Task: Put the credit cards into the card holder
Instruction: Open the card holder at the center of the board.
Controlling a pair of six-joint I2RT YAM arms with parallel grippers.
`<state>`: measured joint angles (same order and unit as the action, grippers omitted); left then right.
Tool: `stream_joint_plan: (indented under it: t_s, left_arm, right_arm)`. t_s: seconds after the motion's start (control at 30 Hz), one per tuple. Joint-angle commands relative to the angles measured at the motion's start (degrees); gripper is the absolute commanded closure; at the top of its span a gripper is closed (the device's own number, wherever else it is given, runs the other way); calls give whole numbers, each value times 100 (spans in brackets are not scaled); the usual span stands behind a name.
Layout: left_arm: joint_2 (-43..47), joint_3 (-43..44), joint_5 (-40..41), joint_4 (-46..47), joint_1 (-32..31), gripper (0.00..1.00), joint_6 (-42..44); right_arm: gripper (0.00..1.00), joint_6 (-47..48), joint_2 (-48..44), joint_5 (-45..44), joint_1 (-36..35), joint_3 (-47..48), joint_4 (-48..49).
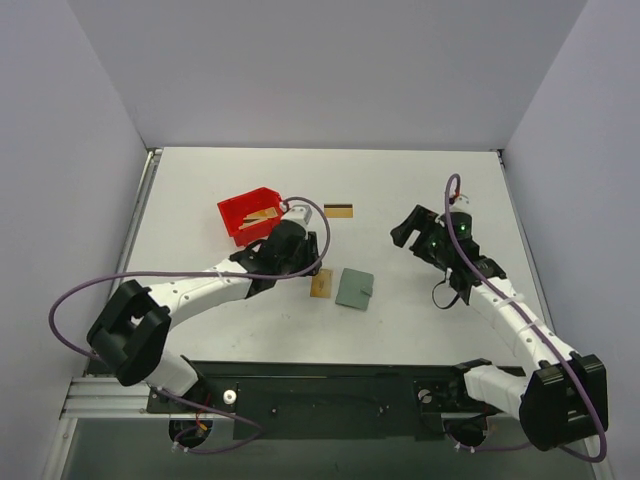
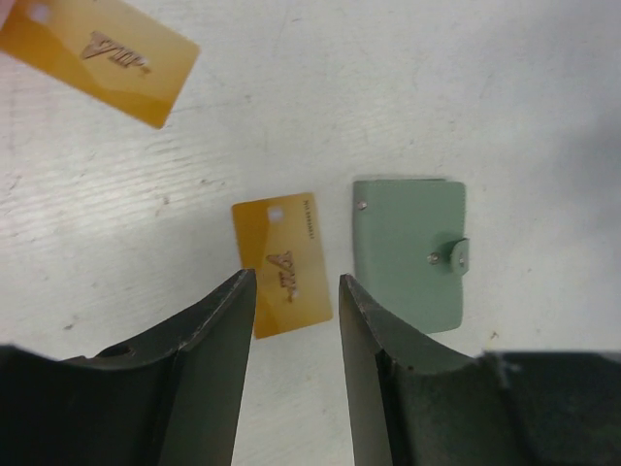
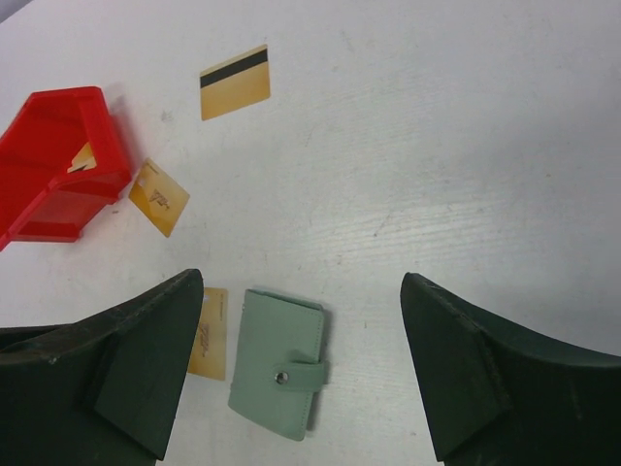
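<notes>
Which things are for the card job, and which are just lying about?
For the job:
- small flat grey-green snap wallet, closed
- thin gold-tan plastic cards: one beside the wallet, one black-striped

Just lying about:
- red plastic bin, though a card sits inside it
- white table

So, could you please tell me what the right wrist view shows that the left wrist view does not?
Only the right wrist view shows the red bin with a card inside it, the striped card lying apart from the others, and the open right gripper. Only the left wrist view shows the open left gripper, its fingers framing the gold card. Both show that gold card lying beside the closed card holder, not touching it, and what looks like the same second gold card further off.
</notes>
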<state>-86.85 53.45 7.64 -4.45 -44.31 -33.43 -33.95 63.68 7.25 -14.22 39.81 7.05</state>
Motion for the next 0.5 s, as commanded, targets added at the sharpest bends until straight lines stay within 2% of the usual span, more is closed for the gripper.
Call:
stream_joint_plan:
  t_s: [0.0, 0.03, 0.07, 0.1, 0.13, 0.2, 0.33, 0.47]
  left_arm:
    - [527, -335, 527, -355, 116, 50, 135]
    - [590, -440, 580, -390, 133, 51, 144]
    - [721, -484, 668, -408, 142, 51, 144]
    - [765, -598, 704, -408, 177, 51, 144]
    - [888, -651, 782, -382, 186, 51, 118]
    - [1037, -792, 862, -355, 222, 51, 109]
    - [1301, -1003, 1029, -346, 300, 50, 117]
    - [1478, -1179, 1143, -250, 336, 50, 100]
  right_arm:
    - [21, 99, -443, -653, 33, -298, 199]
    - [13, 256, -453, -550, 42, -464, 401]
    - [3, 432, -453, -488, 25, -570, 1012]
    - [0, 634, -436, -400, -106, -693, 1209]
    - [0, 818, -348, -269, -142, -668, 1376]
    - [0, 1180, -199, -240, -230, -371, 907]
    - [0, 1847, -180, -1302, -169, -141, 569]
    - [0, 2840, 204, -1708, 103, 341, 745]
